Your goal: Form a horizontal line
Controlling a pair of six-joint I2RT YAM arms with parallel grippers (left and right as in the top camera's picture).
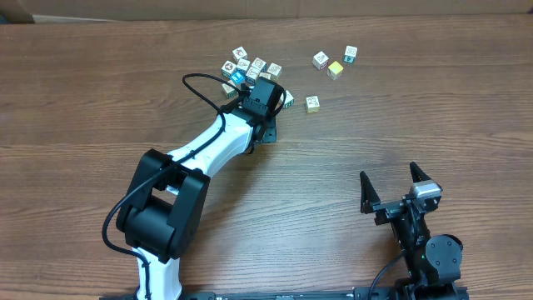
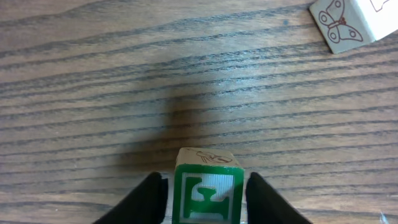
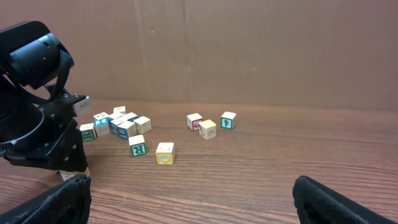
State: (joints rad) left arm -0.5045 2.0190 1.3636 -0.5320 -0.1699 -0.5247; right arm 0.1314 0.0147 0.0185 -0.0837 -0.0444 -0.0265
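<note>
On the wooden surface (image 1: 100, 100), my left hand (image 2: 205, 193) straddles a green-lettered cube (image 2: 207, 190); right hand (image 1: 398, 190) gapes wide. A careless move could scatter the neighbouring cubes (image 1: 250, 67).

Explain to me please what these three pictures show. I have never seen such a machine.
Two robot arms stand at a wooden table. One picture looks down from above; the other two come from small cameras on each arm's wrist. Small toy cubes lie scattered on the table, some in a cluster, some apart. The left gripper has a green-lettered cube between its fingers, which are not yet closed on it. The right gripper is wide open, empty, near the table's front edge.
</note>
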